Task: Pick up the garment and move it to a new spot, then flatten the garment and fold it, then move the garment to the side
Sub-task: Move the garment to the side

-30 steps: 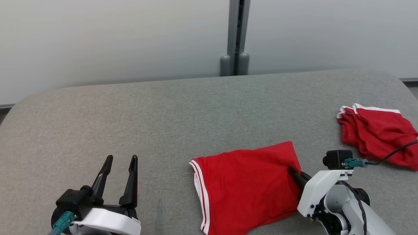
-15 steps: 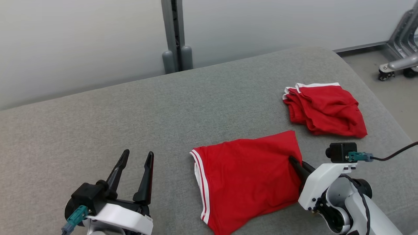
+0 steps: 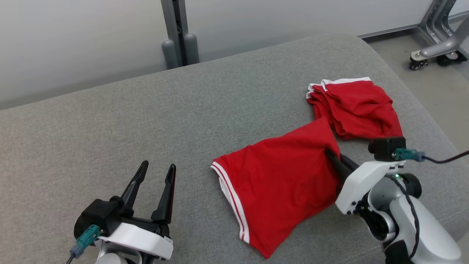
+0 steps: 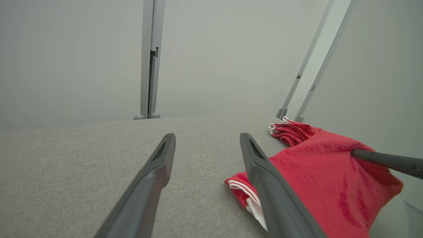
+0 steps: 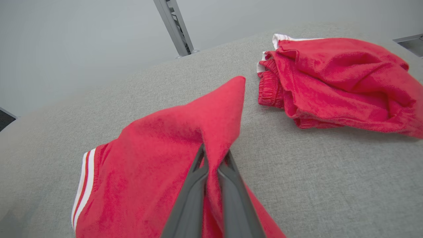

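Your right pincer point(image 3: 328, 151) pinches the raised edge of the red garment point(image 3: 282, 183); your left pincer point(image 3: 158, 165) hovers spread, well apart.

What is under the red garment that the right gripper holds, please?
The grey padded surface shows around the garment, pinched at its edge by the right gripper. Anything beneath the cloth is covered.

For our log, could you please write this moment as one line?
right gripper: shut on striped red shorts; left gripper: open; other red shorts: nearby
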Controlling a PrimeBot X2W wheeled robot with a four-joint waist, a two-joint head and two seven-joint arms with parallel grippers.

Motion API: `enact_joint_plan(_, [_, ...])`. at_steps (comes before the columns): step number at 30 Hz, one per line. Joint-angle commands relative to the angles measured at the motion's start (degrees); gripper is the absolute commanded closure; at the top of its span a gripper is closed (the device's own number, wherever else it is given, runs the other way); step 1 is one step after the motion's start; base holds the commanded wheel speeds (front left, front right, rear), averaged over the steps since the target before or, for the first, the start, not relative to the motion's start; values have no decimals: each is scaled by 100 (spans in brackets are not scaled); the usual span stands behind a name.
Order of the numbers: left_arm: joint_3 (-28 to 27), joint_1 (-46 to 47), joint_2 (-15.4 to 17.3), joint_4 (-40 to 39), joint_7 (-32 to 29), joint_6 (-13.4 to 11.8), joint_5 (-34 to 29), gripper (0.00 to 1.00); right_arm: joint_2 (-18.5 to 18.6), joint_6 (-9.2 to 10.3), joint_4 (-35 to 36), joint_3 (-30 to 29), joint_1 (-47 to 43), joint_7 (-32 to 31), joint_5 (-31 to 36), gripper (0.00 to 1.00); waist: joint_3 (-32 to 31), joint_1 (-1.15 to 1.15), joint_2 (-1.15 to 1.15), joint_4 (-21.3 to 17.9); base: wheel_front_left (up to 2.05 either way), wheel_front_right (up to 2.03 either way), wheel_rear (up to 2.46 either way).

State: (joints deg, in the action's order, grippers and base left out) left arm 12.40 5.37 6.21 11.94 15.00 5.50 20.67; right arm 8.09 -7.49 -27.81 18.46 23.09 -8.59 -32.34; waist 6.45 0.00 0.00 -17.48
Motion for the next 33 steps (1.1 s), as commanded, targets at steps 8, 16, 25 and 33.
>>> enact_joint_plan(8, [-18, 195, 156, 8, 20, 60, 14, 0, 414, -1, -47, -114, 891, -16, 98, 100, 342, 0, 0, 205, 0, 0, 0])
enact_joint_plan(16, [-29, 344, 341, -80, -5, 98, 50, 0, 809, -1, -281, -518, 1625, 95, 78, 100, 754, 0, 0, 350, 0, 0, 0])
enact_joint_plan(25, [-1, 442, 512, -227, -70, 110, 87, 0, 1256, -1, -490, -1524, 1905, -12, 664, 100, 1096, 0, 0, 438, 0, 0, 0])
enact_joint_plan(33, [22, 518, 619, -351, -151, 118, 112, 0, 949, -1, -1031, -2304, 2029, 42, 1518, 100, 1336, 0, 0, 517, 0, 0, 0])
